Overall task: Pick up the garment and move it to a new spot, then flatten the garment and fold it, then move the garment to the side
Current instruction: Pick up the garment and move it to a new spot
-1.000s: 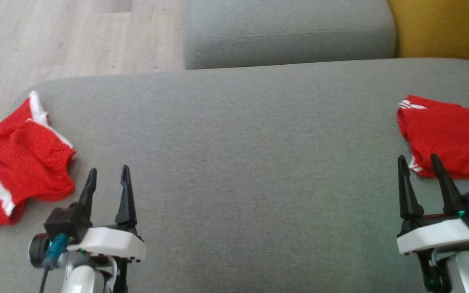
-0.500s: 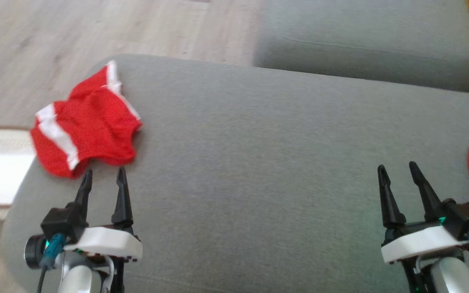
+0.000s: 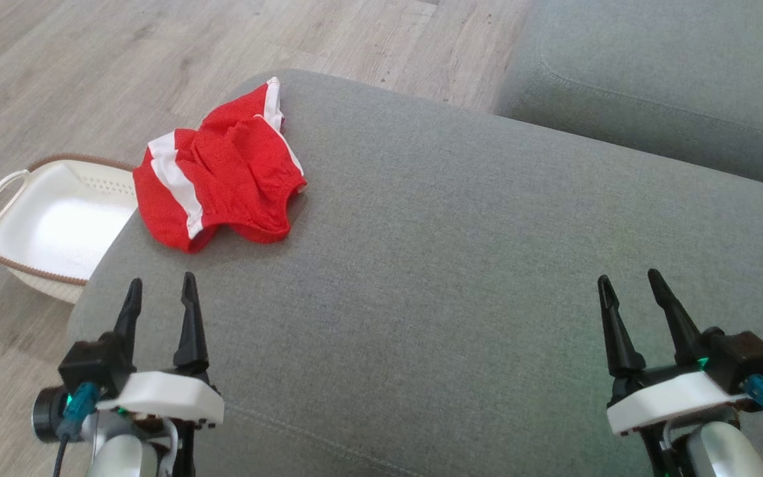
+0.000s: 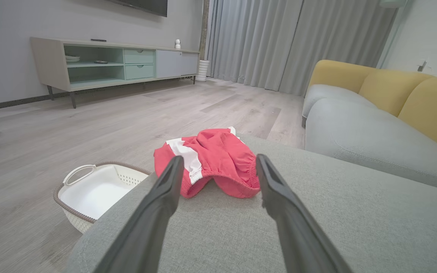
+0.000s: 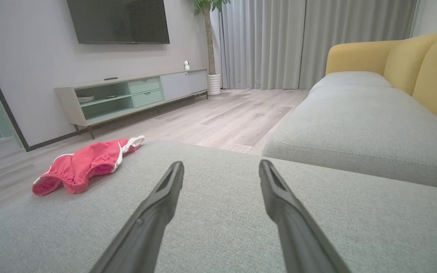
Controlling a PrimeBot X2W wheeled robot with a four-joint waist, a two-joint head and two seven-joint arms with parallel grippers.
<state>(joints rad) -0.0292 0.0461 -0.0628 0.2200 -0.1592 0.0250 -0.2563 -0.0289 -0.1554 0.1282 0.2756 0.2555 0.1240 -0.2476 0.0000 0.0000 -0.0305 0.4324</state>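
Nearest, hovering low over the near edge of a grey cushion (image 3: 434, 278) with both grippers, fingers (image 3: 191, 324) pointing away. Holding the left gripper (image 3: 161, 279) spread wide and empty at the cushion's left side, tips just short of the shorts (image 3: 222, 165). Holding the right gripper (image 3: 628, 275) equally wide and empty, well apart from the left, over bare fabric. Further on, facing those red shorts with white stripes, lying crumpled in a loose heap at the cushion's far left corner and touching neither gripper. Framing that heap between the left fingers in the left wrist view, without contact. Beside the cushion's left edge, looking down at a white basket (image 3: 24, 268) with a brown rim, sitting on the wood floor (image 3: 90, 66) just below the shorts. Beyond, taking in a second grey seat (image 4: 362, 132) with yellow backrests (image 4: 393, 91) at the right, then a pale TV stand (image 4: 169, 62) against the far wall (image 4: 6, 22), a dark TV (image 5: 118, 21) above it, and grey curtains (image 4: 271, 41) hanging beside it.
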